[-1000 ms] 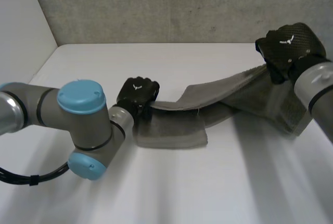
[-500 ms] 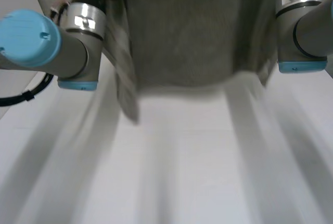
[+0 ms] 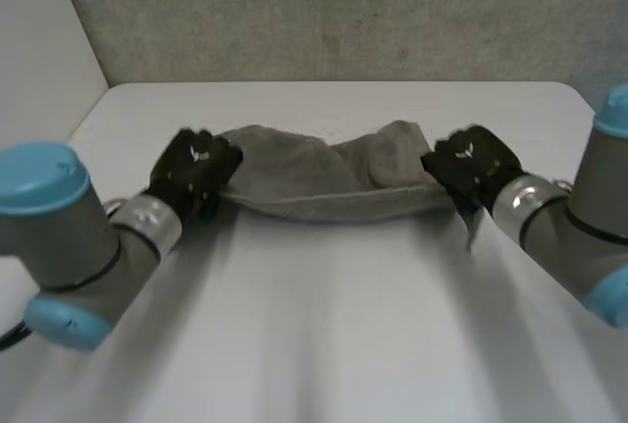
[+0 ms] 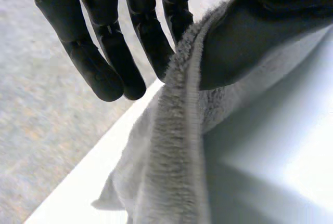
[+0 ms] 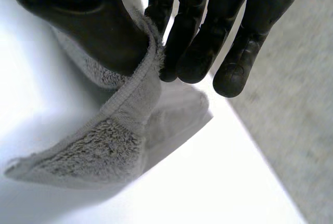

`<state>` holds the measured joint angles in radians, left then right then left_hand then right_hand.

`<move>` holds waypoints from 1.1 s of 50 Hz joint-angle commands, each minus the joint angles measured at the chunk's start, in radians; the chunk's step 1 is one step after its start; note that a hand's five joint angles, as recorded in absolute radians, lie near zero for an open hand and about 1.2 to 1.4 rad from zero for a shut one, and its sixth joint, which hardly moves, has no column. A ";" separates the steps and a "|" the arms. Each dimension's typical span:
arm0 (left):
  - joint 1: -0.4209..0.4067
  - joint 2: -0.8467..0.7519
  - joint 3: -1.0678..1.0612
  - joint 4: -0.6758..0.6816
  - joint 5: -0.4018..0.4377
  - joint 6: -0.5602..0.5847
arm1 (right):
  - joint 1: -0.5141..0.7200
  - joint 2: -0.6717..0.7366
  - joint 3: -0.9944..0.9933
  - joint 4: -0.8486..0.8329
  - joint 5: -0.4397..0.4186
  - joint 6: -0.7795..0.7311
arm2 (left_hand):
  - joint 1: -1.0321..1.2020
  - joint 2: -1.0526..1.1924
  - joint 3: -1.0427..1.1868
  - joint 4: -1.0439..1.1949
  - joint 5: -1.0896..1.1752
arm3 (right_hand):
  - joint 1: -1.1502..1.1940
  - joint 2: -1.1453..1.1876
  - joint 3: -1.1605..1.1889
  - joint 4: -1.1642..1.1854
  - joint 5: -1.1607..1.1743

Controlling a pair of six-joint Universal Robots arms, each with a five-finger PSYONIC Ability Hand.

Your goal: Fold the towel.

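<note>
Towel (image 3: 324,183) is held stretched above the far half of the bench (image 3: 324,335), bunched lengthwise. Left hand (image 3: 193,170) pinches its left end between thumb and fingers (image 4: 140,31); right hand (image 3: 471,163) pinches the right end likewise.

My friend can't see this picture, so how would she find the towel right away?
Look at the white table. Above its far middle stretches a fluffy grey towel, pinched at each end by the black left hand and black right hand. It is the only soft thing there.
</note>
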<state>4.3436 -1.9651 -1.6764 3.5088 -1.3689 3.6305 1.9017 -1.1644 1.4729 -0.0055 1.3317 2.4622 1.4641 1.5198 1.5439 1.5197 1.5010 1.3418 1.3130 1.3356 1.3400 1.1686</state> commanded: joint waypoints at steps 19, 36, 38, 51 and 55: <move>0.014 -0.041 -0.149 0.203 -0.006 0.085 | -0.174 -0.172 0.339 -0.131 0.070 0.027 | -0.787 -0.842 -0.866 -0.842 -0.998 | 0.054 0.083 0.061 0.056 0.053; 0.068 -0.043 -0.201 0.184 0.002 0.085 | -0.205 -0.156 0.339 -0.152 0.087 0.066 | -0.634 -0.690 -0.714 -0.690 -0.845 | 0.054 0.083 0.061 0.056 0.053; 0.070 -0.041 -0.203 0.176 0.004 0.085 | -0.202 -0.153 0.339 -0.151 0.086 0.064 | -0.443 -0.499 -0.523 -0.499 -0.655 | 0.054 0.083 0.061 0.056 0.053; 0.093 -0.032 -0.197 0.127 0.004 0.082 | -0.219 -0.101 0.330 -0.152 0.096 0.051 | -0.068 -0.124 -0.148 -0.123 -0.279 | -0.467 -0.438 -0.461 -0.465 -0.468; 0.107 -0.021 -0.197 0.125 0.004 0.080 | -0.237 -0.067 0.319 -0.149 0.095 0.046 | -0.068 -0.124 -0.148 -0.123 -0.279 | -0.452 -0.424 -0.446 -0.451 -0.454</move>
<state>4.4278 -1.9992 -1.8745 3.6337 -1.3612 3.7119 1.6867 -1.2671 1.8044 -0.1545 1.4282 2.5150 1.4751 1.5110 1.5439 1.5229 1.4951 0.8929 0.9157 0.9053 0.9085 0.7141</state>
